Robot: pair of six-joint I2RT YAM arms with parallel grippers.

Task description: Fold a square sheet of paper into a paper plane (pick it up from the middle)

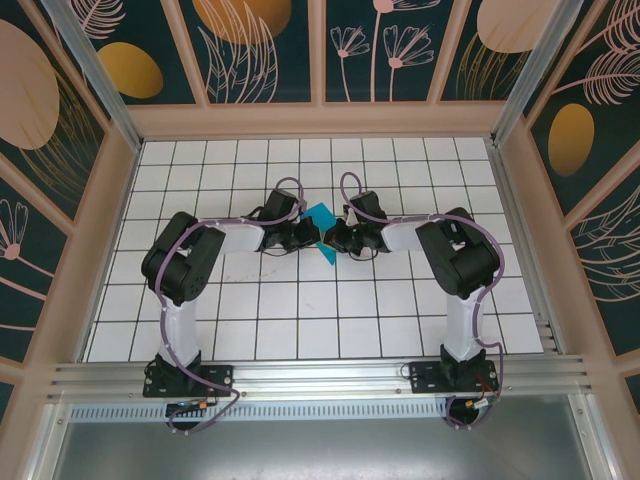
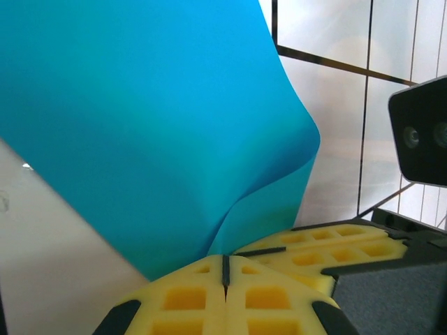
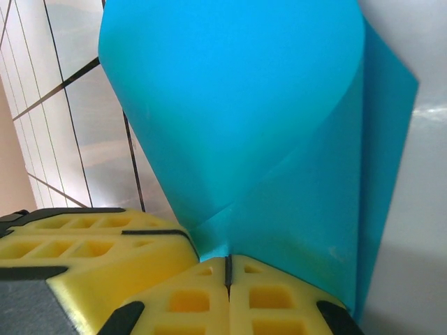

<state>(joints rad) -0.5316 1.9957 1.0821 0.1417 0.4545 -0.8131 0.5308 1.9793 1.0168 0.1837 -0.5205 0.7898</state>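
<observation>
Jaws of the left gripper (image 2: 225,273) and the right gripper (image 3: 228,271) are pressed together. Each pinches the square sheet of paper (image 1: 322,226), which bows between them over the middle of the tiled table (image 1: 300,310). The paper looks light, limp and easily creased, so grips close to the centre should steady it.

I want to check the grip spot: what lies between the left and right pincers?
The teal square sheet of paper lies between the left pincer and the right pincer. Both are shut on it, as the top view shows.
</observation>
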